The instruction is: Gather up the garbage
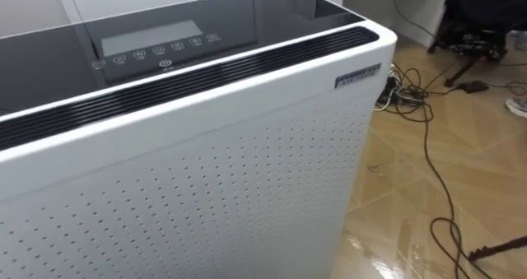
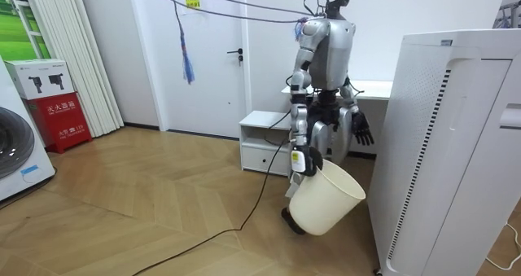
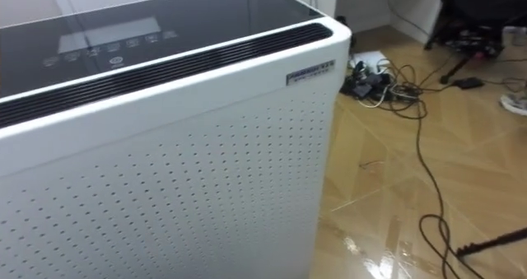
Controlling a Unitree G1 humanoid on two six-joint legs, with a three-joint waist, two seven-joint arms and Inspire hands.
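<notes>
White air purifier point(image 1: 206, 188) lies nearest. Waste bin point(image 2: 326, 199), judged light, stiff plastic, is clamped at its rim by right hand point(image 2: 304, 164); left hand point(image 2: 362, 131) is hung loose, fingers relaxed.

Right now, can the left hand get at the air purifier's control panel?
Probably yes. The left hand hangs open and free near the air purifier, whose control panel lies bare; the right hand holds the waste bin.

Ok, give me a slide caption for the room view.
Robot beside a white air purifier, right hand holding a white bin.
</notes>
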